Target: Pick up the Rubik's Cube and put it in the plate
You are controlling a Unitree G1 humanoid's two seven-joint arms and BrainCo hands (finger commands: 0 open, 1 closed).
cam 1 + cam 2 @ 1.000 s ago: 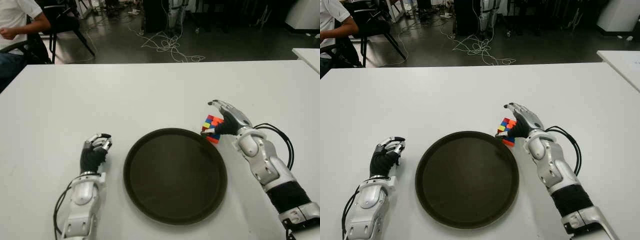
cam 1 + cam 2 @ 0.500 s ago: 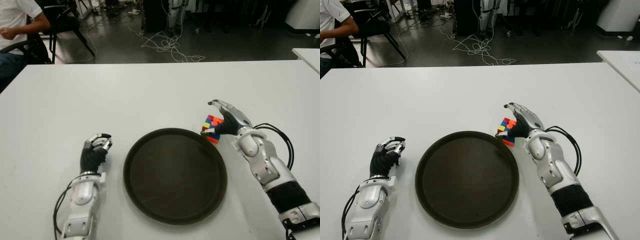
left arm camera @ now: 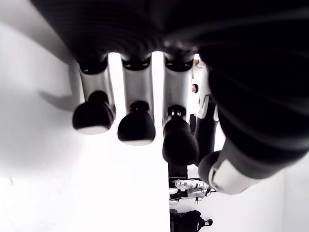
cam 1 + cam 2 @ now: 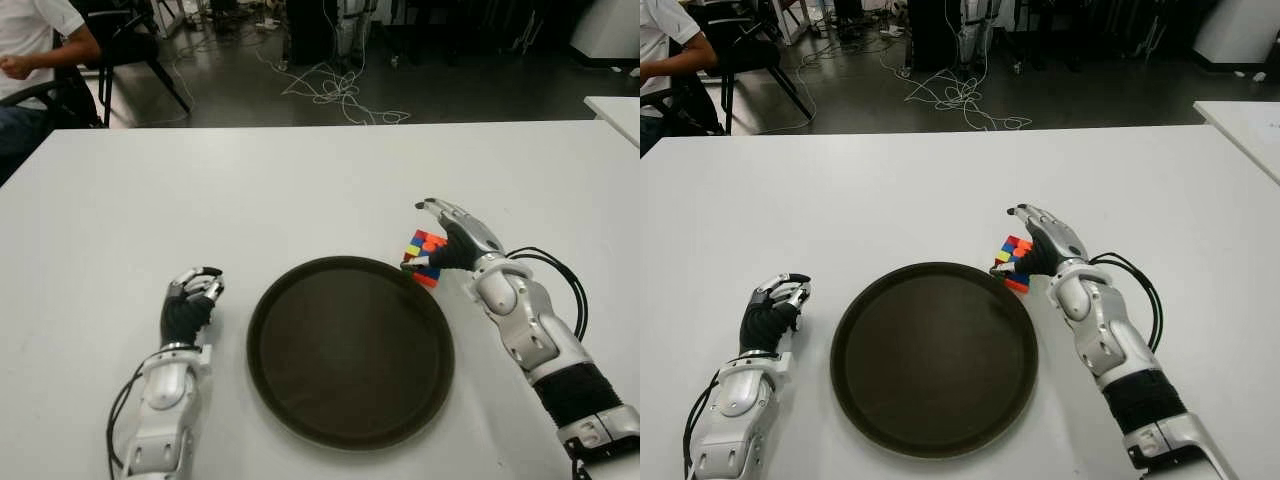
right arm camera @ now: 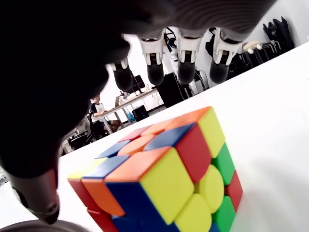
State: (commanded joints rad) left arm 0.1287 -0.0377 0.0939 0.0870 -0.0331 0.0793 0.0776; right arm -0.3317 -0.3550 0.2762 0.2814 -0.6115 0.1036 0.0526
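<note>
The Rubik's Cube (image 4: 424, 256) sits on the white table (image 4: 300, 190), touching the far right rim of the round dark plate (image 4: 350, 350). My right hand (image 4: 417, 238) is over it from the right. The fingers (image 5: 186, 63) arch above and beyond the cube (image 5: 164, 179), apart from it, and the thumb (image 5: 38, 193) hangs at its near side. The hand is open, not closed on the cube. My left hand (image 4: 195, 290) shows left of the plate, its fingers (image 3: 137, 125) loosely bent and holding nothing.
A black cable (image 4: 560, 270) loops beside my right forearm. Beyond the table's far edge are floor cables (image 4: 335, 90), and a seated person (image 4: 30, 40) with a chair at the far left. Another white table corner (image 4: 615, 108) shows at the right.
</note>
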